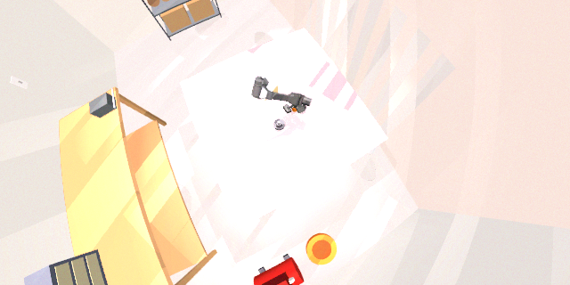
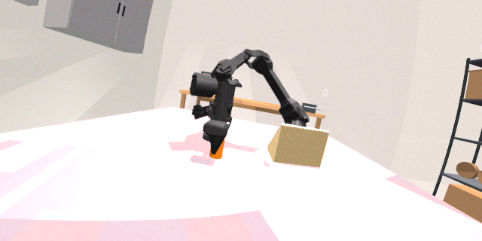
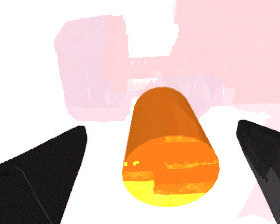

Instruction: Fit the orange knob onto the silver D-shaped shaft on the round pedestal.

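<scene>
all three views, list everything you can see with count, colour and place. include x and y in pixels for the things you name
knob (image 1: 294,109) (image 2: 216,155) (image 3: 166,120): one, orange, standing on the table
pedestal (image 1: 279,125): one, silver-grey, on the table near the knob
wedge-like block (image 2: 299,146): one, tan, on the table
table (image 1: 249,165) (image 2: 151,181): one, white
workbench (image 1: 95,160) (image 2: 260,104): one, wooden, beyond the table
shelf rack (image 1: 143,12) (image 2: 456,124): one, dark-framed, by a wall
wall cabinets (image 2: 99,11): grey, upper left
red object (image 1: 291,267): one, bottom edge
round object (image 1: 321,248): one, yellow and orange, beside it
arm (image 1: 280,96) (image 2: 276,84): one, black, over the table
gripper (image 3: 163,129): one, black, open around the knob
</scene>
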Controlling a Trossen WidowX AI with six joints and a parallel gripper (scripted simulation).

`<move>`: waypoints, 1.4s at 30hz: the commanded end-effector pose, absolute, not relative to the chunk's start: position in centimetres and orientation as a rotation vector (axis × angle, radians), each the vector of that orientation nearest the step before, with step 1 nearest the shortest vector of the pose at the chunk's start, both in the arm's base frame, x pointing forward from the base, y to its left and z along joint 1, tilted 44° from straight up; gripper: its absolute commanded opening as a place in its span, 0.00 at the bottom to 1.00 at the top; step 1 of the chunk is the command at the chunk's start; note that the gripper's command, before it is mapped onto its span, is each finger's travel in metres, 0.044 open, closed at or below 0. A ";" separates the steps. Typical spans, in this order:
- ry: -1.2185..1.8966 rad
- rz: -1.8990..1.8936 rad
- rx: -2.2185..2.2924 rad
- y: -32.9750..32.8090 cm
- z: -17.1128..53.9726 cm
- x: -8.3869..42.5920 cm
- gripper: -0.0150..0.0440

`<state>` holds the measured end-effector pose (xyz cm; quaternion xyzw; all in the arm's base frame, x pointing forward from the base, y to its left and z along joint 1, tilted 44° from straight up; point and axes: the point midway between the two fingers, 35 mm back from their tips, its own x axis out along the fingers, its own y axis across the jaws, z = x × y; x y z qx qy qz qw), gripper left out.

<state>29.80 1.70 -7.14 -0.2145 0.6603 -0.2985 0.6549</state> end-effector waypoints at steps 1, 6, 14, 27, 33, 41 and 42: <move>1.501 -0.676 -0.498 1.1 -7.7 29.6 1.00; 1.500 -0.678 -0.498 0.6 -8.3 29.5 1.00; 1.500 -0.678 -0.498 0.5 -8.3 29.4 0.73; 1.500 -0.678 -0.498 0.5 -8.3 29.5 0.39; 1.500 -0.675 -0.496 1.7 -7.3 29.9 0.25; 1.501 -0.671 -0.494 3.4 -5.7 30.3 0.25; 1.501 -0.671 -0.494 3.6 -5.5 30.4 0.25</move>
